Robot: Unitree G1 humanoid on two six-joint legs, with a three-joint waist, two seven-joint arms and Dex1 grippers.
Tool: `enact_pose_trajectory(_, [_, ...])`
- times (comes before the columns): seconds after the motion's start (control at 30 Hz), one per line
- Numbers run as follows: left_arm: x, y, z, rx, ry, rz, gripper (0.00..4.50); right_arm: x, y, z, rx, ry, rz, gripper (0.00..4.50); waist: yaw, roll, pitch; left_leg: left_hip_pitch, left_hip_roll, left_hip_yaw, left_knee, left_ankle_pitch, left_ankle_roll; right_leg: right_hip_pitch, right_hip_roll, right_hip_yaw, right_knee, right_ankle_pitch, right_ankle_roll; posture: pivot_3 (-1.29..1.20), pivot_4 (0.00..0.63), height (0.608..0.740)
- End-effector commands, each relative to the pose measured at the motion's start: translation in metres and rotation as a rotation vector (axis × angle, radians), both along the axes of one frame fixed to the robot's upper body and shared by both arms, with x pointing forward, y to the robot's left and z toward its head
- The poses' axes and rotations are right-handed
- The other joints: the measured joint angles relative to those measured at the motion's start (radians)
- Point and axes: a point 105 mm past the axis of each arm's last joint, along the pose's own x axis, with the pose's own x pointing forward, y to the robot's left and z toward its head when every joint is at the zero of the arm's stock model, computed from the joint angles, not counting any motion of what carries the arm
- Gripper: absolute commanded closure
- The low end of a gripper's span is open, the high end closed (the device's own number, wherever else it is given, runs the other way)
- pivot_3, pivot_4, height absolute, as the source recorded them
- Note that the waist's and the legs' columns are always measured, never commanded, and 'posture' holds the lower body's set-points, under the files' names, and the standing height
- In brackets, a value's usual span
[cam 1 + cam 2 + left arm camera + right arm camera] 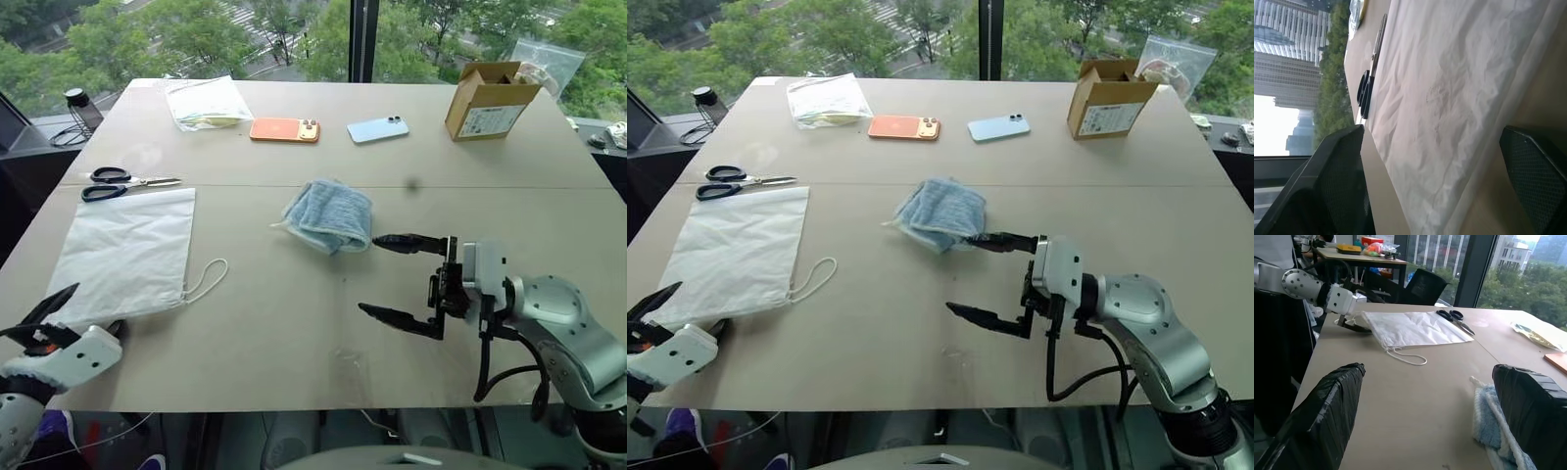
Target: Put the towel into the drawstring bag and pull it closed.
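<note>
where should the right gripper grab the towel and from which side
Grip the towel at its near right corner, coming in level from the robot's right. It lies folded and bunched there, thick enough to pinch, and the open right gripper already points at it, one finger by that edge.

An office high in a city building: floor-to-ceiling windows (294,34) overlook trees and towers, with a black office chair (1422,284) and cluttered desk (1359,254) (seen behind the worktable (313,323)).
</note>
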Motion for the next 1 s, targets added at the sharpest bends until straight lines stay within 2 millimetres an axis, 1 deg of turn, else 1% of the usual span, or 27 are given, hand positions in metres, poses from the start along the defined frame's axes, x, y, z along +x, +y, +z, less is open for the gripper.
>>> enact_pose_trajectory(0.03, [0.004,0.003,0.012,0.023,-0.05,0.004,0.05,-0.004,0.003,0.007,0.014,-0.041,0.029,0.0,-0.003,0.0,0.0,0.0,0.0,0.0,0.0,0.0,0.0,0.0,0.0,0.0,0.0,0.0,0.0,0.0,0.15,0.74])
enact_pose_trajectory(0.13, [0.004,-0.001,0.01,0.015,-0.051,-0.008,0.05,-0.005,0.002,0.005,-0.001,-0.036,0.033,0.0,-0.005,0.0,0.0,0.0,0.0,-0.001,0.0,0.0,0.0,0.0,0.0,0.0,0.001,0.0,0.0,0.0,0.15,0.74])
enact_pose_trajectory(0.3, [-0.015,-0.008,-0.003,0.021,0.02,-0.049,0.05,-0.005,0.0,0.003,-0.014,-0.037,0.031,0.0,-0.012,0.0,0.0,0.0,0.0,0.001,0.0,0.0,0.0,0.0,-0.001,0.001,0.0,0.0,0.0,0.0,0.15,0.74])
enact_pose_trajectory(0.43, [-0.022,-0.015,-0.001,0.043,0.021,-0.078,0.05,-0.004,0.0,0.001,-0.018,-0.032,0.03,0.0,-0.007,0.0,0.0,0.0,0.0,0.0,0.0,0.0,0.0,0.0,-0.002,0.001,0.001,0.0,-0.001,0.0,0.15,0.74])
enact_pose_trajectory(0.6, [-0.021,-0.01,0.003,0.053,-0.015,-0.031,0.05,-0.004,0.001,0.0,-0.017,-0.023,0.037,0.0,-0.006,-0.001,-0.001,0.001,0.0,0.0,0.0,0.0,0.0,0.0,-0.002,0.0,0.001,-0.001,-0.002,0.0,0.15,0.74])
enact_pose_trajectory(0.83, [-0.011,-0.003,0.003,0.043,-0.045,0.036,0.05,-0.003,0.0,-0.001,-0.025,-0.026,0.037,0.0,-0.007,-0.001,-0.001,0.001,0.0,0.0,0.0,0.0,0.0,0.0,0.001,0.0,0.001,0.0,0.0,0.0,0.15,0.74])
enact_pose_trajectory(1.0, [-0.007,0.001,0.001,0.041,-0.046,0.057,0.05,-0.003,-0.002,-0.002,-0.028,-0.025,0.027,0.0,-0.008,-0.001,-0.001,0.001,0.0,0.0,0.0,0.0,0.0,0.0,0.001,0.0,0.001,0.001,0.001,0.0,0.15,0.74])
